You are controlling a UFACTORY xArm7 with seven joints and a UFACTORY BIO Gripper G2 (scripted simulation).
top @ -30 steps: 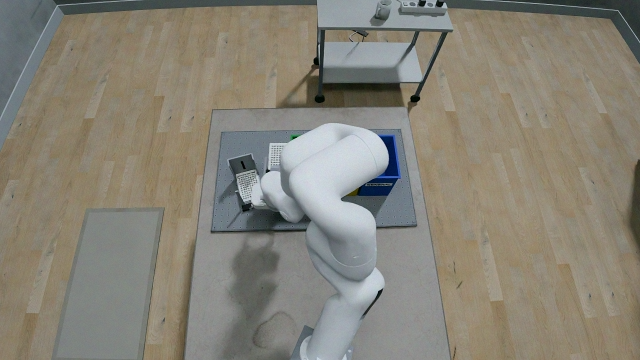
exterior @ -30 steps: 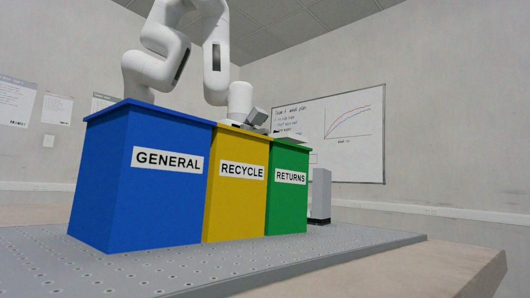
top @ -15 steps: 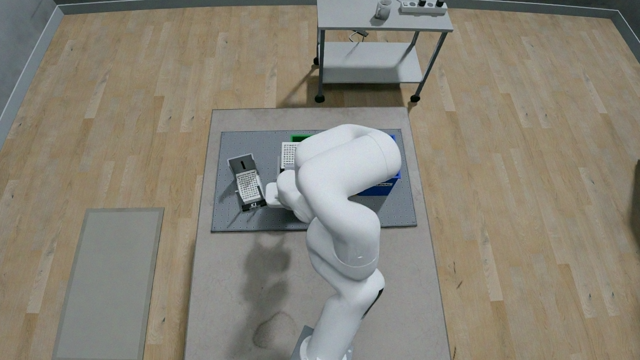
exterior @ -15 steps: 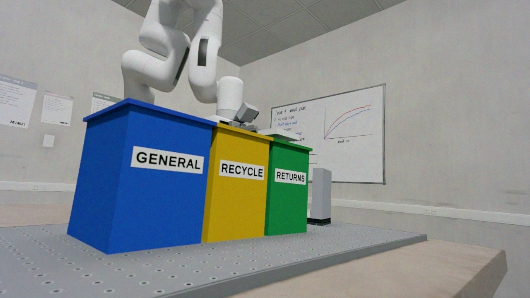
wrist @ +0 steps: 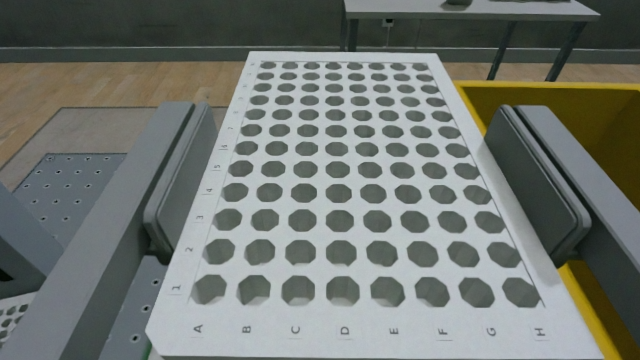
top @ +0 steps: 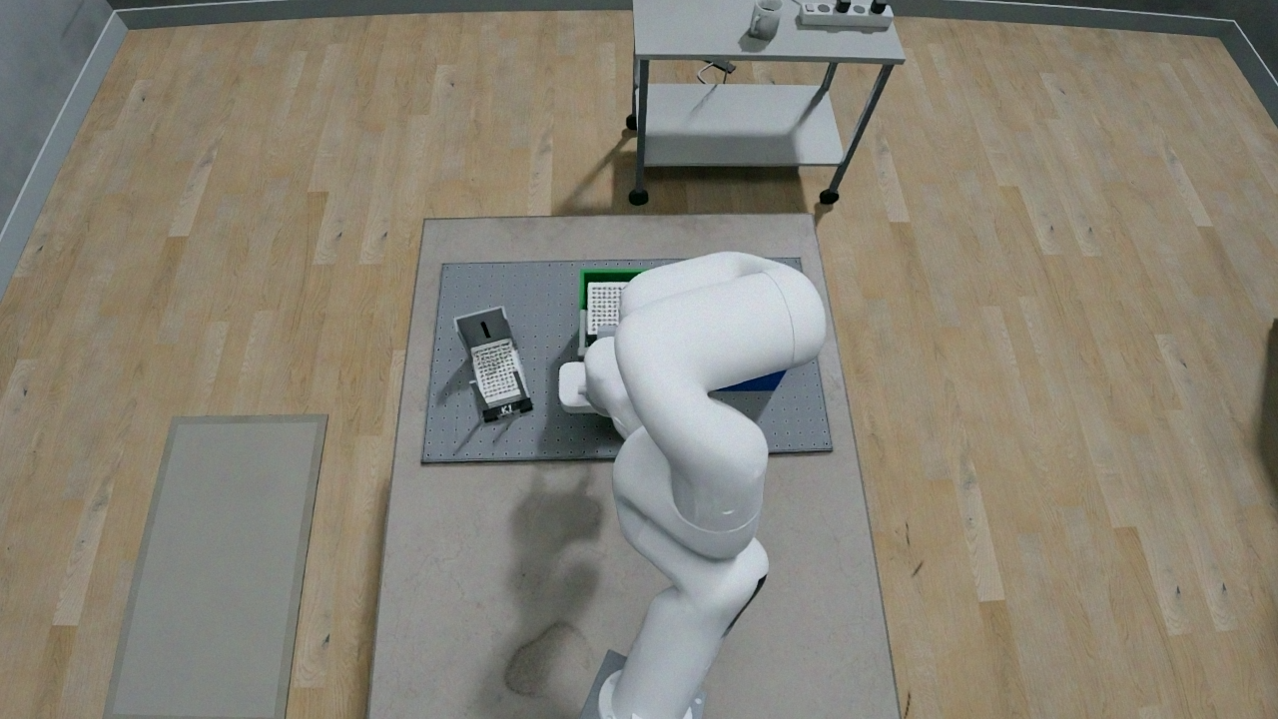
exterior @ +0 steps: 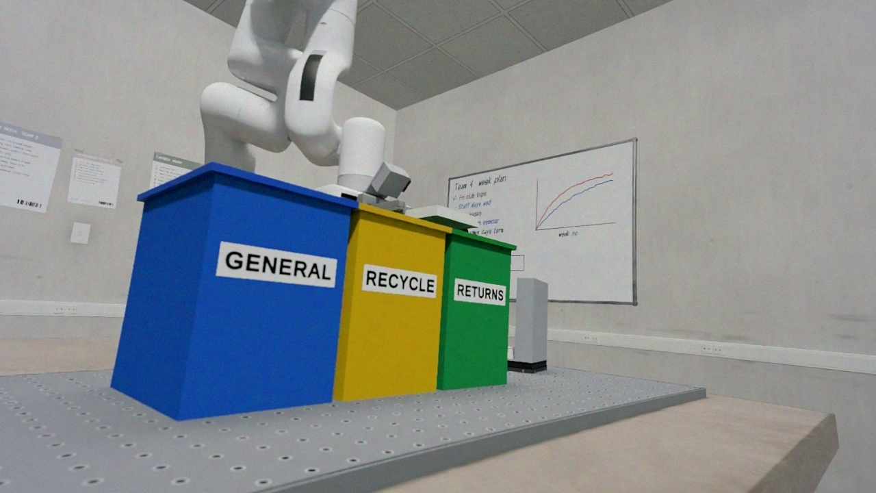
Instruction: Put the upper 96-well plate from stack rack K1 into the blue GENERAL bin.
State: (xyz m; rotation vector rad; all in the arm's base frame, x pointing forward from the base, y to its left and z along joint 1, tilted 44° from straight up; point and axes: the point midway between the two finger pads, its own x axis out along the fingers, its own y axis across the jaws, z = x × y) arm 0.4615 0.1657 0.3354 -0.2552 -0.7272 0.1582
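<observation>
My gripper (wrist: 367,185) is shut on the upper 96-well plate (top: 604,306) (exterior: 438,213) (wrist: 340,205), with a finger at each long side. The plate is level, over the green RETURNS bin (top: 612,273) (exterior: 474,343), with the yellow RECYCLE bin (exterior: 391,343) (wrist: 545,86) to its right in the wrist view. The blue GENERAL bin (top: 759,381) (exterior: 263,343) stands beyond the yellow one, mostly hidden by the arm in the top view. All three bins are upright. The lower plate (top: 495,370) (wrist: 12,315) sits in rack K1 (top: 486,320) (exterior: 531,322).
The bins stand in a close row on the perforated board (top: 545,437) (exterior: 582,405), with K1 apart from the green end. The bin rims are close below the gripper and plate. A trolley (top: 692,40) with a mug (top: 765,17) stands behind the table.
</observation>
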